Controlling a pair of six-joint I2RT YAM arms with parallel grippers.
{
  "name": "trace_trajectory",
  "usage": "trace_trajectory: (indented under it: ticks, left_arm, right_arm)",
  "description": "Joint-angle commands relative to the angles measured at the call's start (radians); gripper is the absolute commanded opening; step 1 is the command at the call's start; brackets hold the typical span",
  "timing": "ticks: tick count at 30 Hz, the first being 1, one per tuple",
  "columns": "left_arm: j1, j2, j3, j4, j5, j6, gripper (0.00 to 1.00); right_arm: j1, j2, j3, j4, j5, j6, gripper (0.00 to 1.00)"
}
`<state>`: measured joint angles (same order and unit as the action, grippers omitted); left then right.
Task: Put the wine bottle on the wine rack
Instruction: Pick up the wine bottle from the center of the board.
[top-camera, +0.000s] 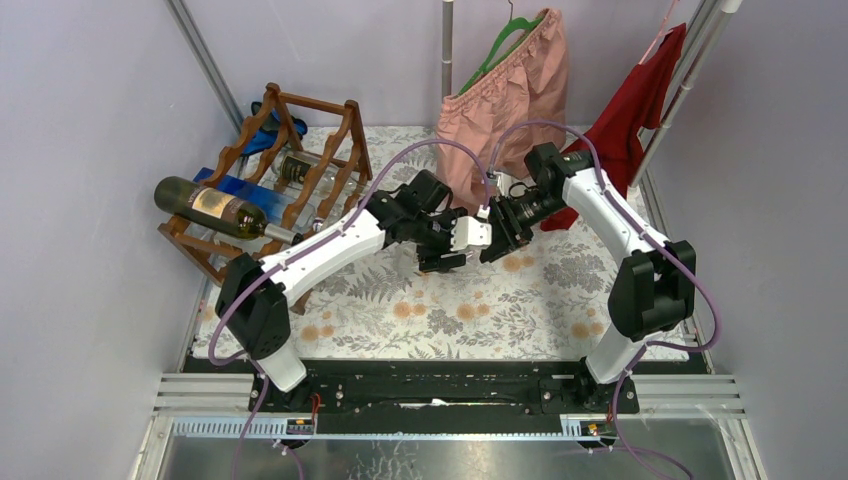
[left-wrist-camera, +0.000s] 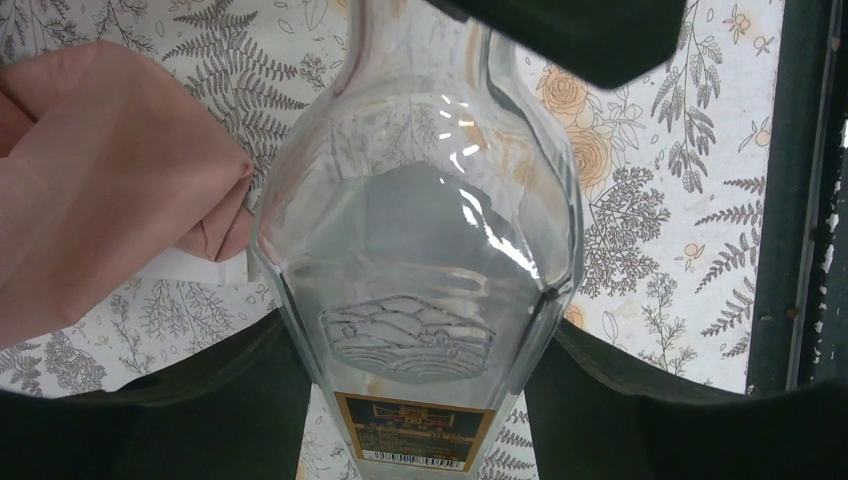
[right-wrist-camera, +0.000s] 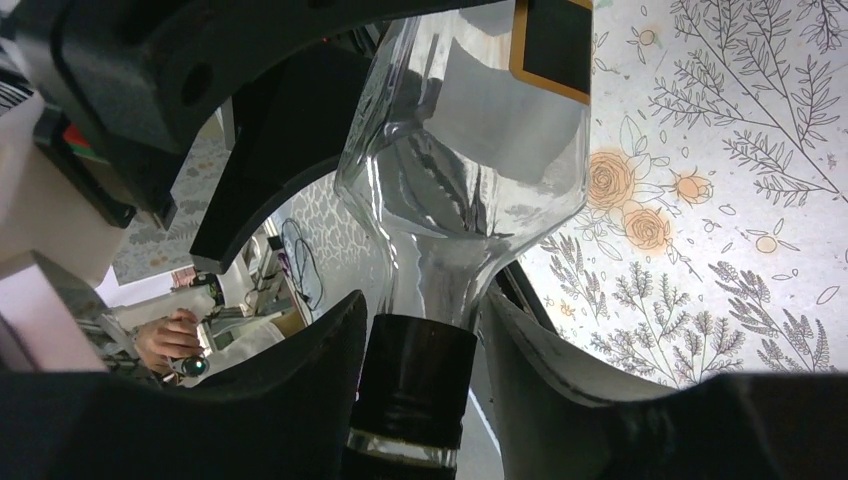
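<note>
One grip holds the clear wine bottle (left-wrist-camera: 420, 250) above the middle of the desk (top-camera: 520, 300): the left end effector (left-wrist-camera: 415, 410) clamps its body and the right end effector (right-wrist-camera: 420, 345) is closing around its capped neck. The bottle is well apart from the wine rack (top-camera: 355, 140) at the far left, so carrying it over and laying it in appears not yet done.

The left gripper (top-camera: 447, 254) faces the right gripper (top-camera: 494, 240) (only the left clamped).

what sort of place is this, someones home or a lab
Most likely a robot lab test cell, not a home: a left arm and right arm fixed to a black base plate, plain walls boxing in a floral tablecloth, and staged props, a wine rack and clothes on hangers.
</note>
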<state>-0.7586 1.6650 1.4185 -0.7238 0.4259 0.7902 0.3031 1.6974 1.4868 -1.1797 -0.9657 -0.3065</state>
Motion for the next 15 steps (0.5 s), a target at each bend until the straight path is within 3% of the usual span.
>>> trace_trajectory:
  ticks: [1, 4, 15]
  left_arm:
    - [-0.010, -0.001, 0.077, 0.036, 0.011, -0.028, 0.00]
    - [-0.010, -0.001, 0.080, 0.035, 0.008, -0.027, 0.00]
    - [-0.013, 0.022, 0.111, 0.014, -0.008, -0.001, 0.00]
  right_arm:
    - [0.017, 0.000, -0.001, 0.027, 0.019, 0.036, 0.53]
    - [0.019, 0.008, 0.009, 0.030, 0.021, 0.042, 0.50]
    - [0.034, 0.020, 0.006, 0.032, 0.031, 0.046, 0.23]
